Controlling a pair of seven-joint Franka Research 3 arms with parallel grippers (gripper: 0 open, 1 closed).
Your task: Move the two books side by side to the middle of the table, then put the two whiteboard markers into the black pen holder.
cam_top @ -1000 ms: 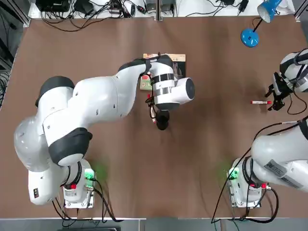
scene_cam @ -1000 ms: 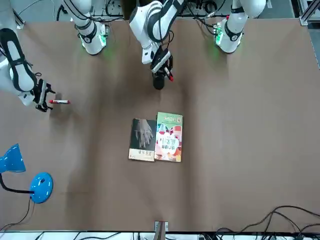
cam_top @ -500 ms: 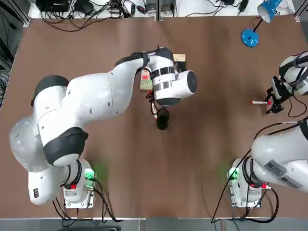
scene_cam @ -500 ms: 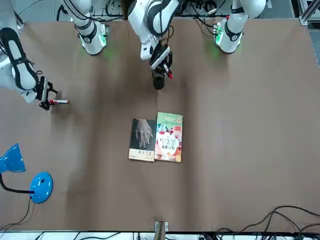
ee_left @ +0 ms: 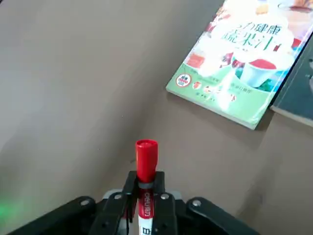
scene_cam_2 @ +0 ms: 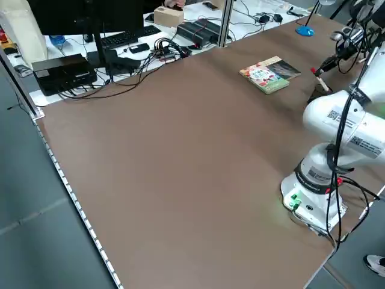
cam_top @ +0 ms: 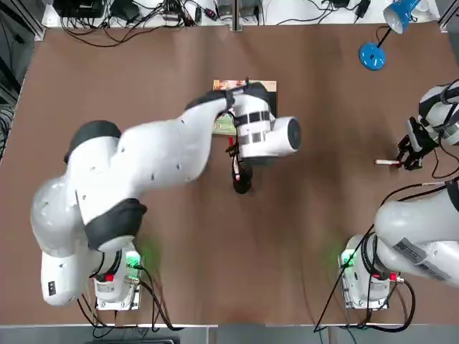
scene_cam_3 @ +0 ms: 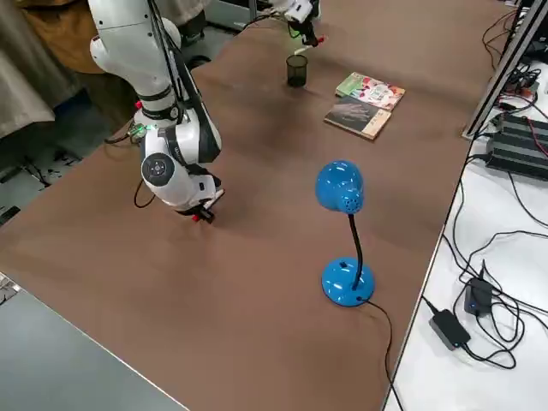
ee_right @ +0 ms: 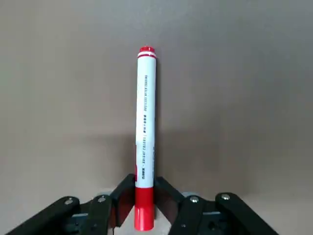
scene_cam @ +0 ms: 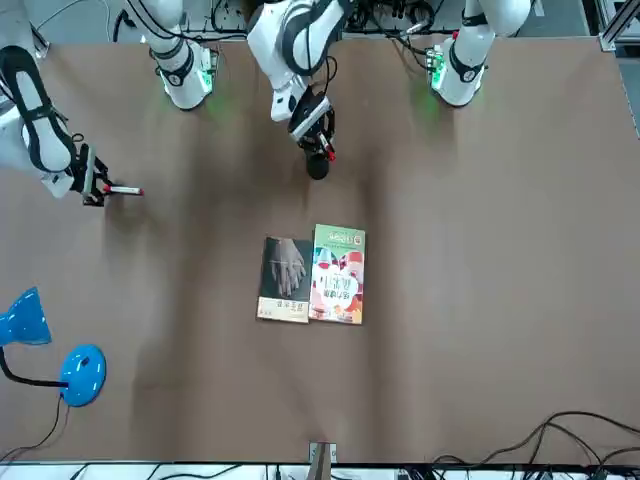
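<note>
The big brown table (cam_top: 337, 93) is filling the top view, with cables along its top edge and a blue lamp (cam_top: 373, 54) in the upper right corner. The two books (scene_cam: 313, 275) are lying side by side near the middle of the front view, touching, so that part looks done. Both markers are left to go in. The left gripper (scene_cam: 318, 147) is hanging just above the black pen holder (scene_cam: 317, 167) at the top middle of the front view, squeezing one marker (ee_left: 146, 166) tight. The right gripper (ee_right: 142, 196) is at the left edge of the front view, pinching the other marker (ee_right: 145, 122) low by the table. I cannot tell if anything is in the holder.
</note>
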